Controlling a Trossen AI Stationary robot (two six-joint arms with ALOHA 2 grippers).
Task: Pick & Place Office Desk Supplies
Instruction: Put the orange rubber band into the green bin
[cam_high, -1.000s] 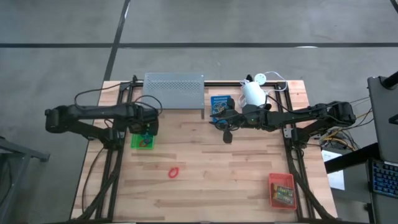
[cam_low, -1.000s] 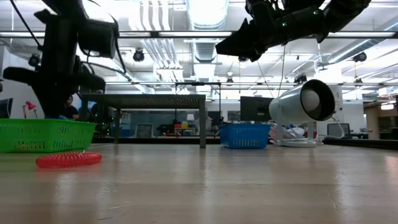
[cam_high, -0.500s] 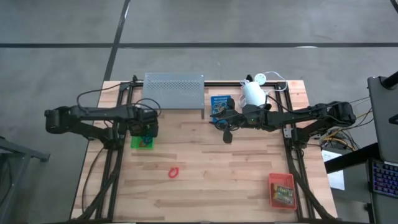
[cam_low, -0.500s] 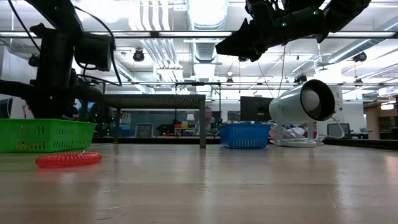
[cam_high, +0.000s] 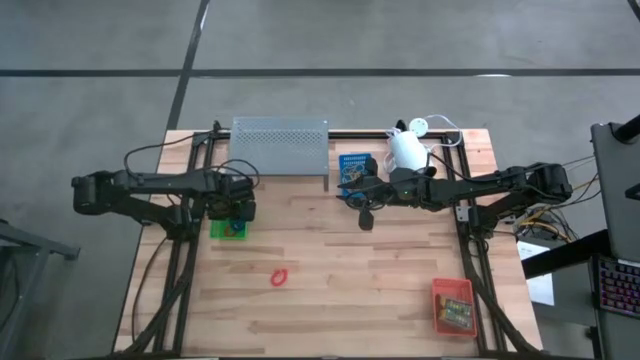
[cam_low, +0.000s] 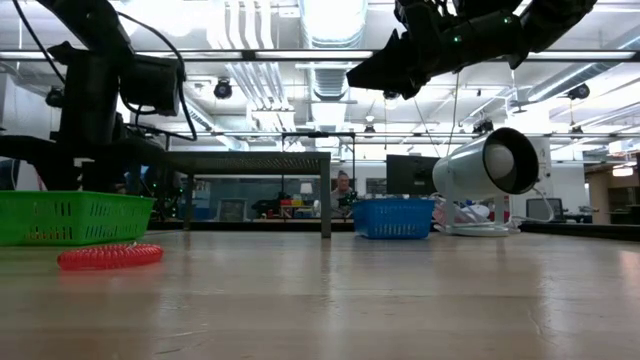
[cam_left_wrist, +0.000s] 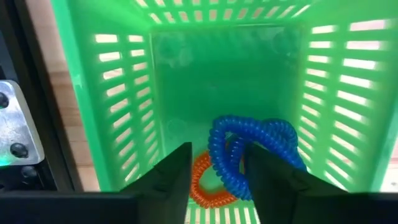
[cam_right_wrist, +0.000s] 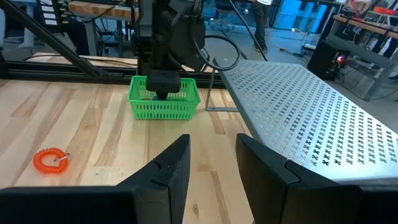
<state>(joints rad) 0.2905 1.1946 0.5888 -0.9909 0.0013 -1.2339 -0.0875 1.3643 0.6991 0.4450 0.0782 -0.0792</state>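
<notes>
- Left claw (cam_left_wrist: 214, 180) down inside green tray (cam_left_wrist: 112, 124), fingers parted, gripping nothing; blue loop (cam_left_wrist: 249, 149) lying loose on the tray floor between the fingertips, touching an orange loop (cam_left_wrist: 205, 186) beneath.
- Risk on lifting out: a coil could snag on a finger (cam_left_wrist: 168, 177) and ride up with it, spilling back onto the tabletop (cam_high: 340, 270).
- Risk of a finger catching the slotted wall: light plastic, likely to tip or slide if nudged sideways.
- Outward, red loop (cam_high: 281, 275) alone on bare wood, well apart from the tray and from both arms; springy, so could roll or squirm under a poorly centred pinch.
- Right claw (cam_right_wrist: 208, 168) held high over mid-tabletop near blue tray (cam_high: 353, 166), jaws apart and empty, facing the green tray; any reach toward the red loop could cross the left arm's path.
- Grey shelf (cam_high: 280, 146) and lamp (cam_high: 407, 150) close behind: wide swings could clip either.
- Red tray (cam_high: 453, 305) with card boxes far at the near right corner, out of harm.
</notes>
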